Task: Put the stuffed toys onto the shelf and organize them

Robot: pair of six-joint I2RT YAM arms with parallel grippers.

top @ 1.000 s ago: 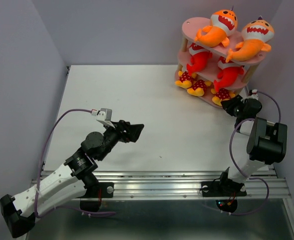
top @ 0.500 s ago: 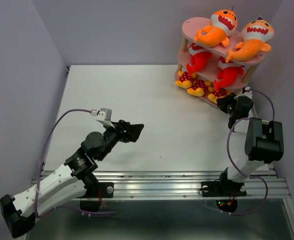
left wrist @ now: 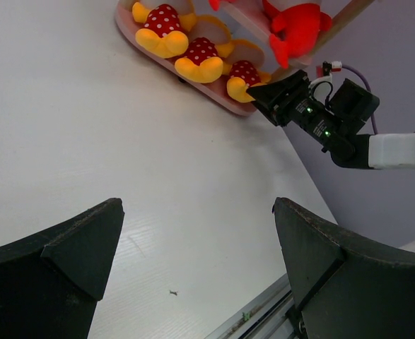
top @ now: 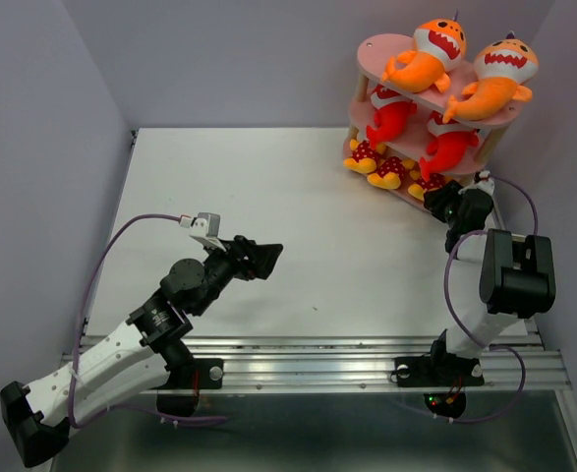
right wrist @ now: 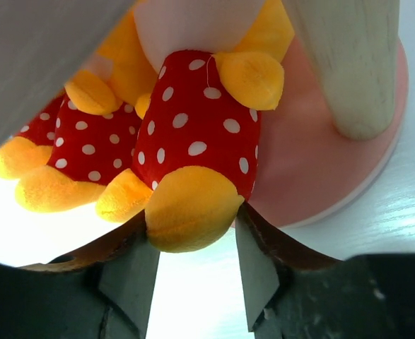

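Soft, even overhead light; the white tabletop (top: 268, 197) is bright, with faint shadows. In the right wrist view the lower left burns out to white glare and the dark bottom edge blurs, while the red, white-dotted plush toy (right wrist: 193, 141) at centre is sharp. The left wrist view's lower corners are soft.

Shelf (top: 378, 46): pink, three oval boards on pale wooden posts, upright, upper right of the top view.

Top board: two orange sharks (top: 428, 57), white toothy mouths turned upward, set side by side.

Middle board: two red sharks (top: 391, 118), also side by side, partly hidden under the top board.

Bottom board: three yellow-orange figures (top: 390, 173) with red white-dotted parts, lined along the front edge. The rightmost is seen beside a post, yellow foot at the board's rim.
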